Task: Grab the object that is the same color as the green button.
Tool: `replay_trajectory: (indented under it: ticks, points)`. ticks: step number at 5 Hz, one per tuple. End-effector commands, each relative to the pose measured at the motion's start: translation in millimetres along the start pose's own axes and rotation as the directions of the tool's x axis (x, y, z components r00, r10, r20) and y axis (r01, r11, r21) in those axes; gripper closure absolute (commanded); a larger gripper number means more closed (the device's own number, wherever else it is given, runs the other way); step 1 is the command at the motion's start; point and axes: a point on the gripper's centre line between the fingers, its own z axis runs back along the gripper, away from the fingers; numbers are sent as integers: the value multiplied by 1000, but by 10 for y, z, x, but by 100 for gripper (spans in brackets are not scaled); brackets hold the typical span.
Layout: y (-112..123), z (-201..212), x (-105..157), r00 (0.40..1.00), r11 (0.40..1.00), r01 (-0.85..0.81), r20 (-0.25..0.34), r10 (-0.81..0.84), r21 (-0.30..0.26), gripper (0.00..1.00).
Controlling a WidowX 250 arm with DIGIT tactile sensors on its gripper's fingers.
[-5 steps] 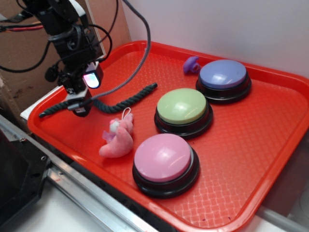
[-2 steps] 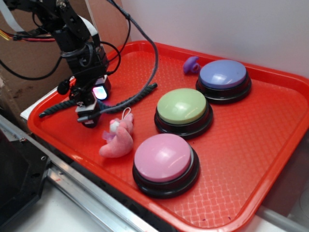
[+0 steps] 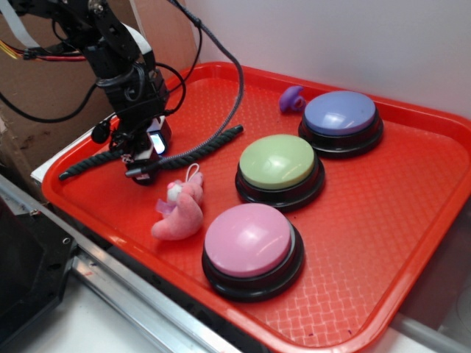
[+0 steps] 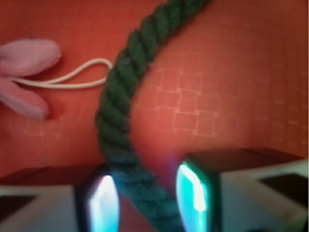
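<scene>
The arm is bent down low over the red tray [image 3: 412, 220] — the gripper [image 4: 145, 200] fingers are spread apart, with the green rope [image 4: 126, 101] lying between them.

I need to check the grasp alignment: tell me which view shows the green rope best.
The wrist view: the green rope fills the frame, running down between the open jaws. The exterior view shows the green rope lying whole across the red tray, partly hidden by the gripper.
</scene>
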Motion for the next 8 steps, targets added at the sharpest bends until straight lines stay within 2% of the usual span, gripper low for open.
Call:
replay_trajectory:
  ticks: [1, 3, 4, 5, 6, 7, 8]
  points:
    - [-7, 57, 71, 1000, 999, 1, 3, -1, 34, 100]
    - [26, 137, 106, 996, 995, -73, -45, 76, 71, 100]
    - [30, 565, 173, 974, 973, -219, -39, 222, 71, 100]
    - [78, 1025, 214, 887, 887, -461, -23, 462, 36, 100]
    - [122, 1352, 284, 763, 764, -645, -43, 645, 22, 100]
    - [130, 1642, 378, 638, 640, -768, -66, 768, 22, 100]
    - [129, 1860, 468, 567, 568, -822, -37, 823, 42, 100]
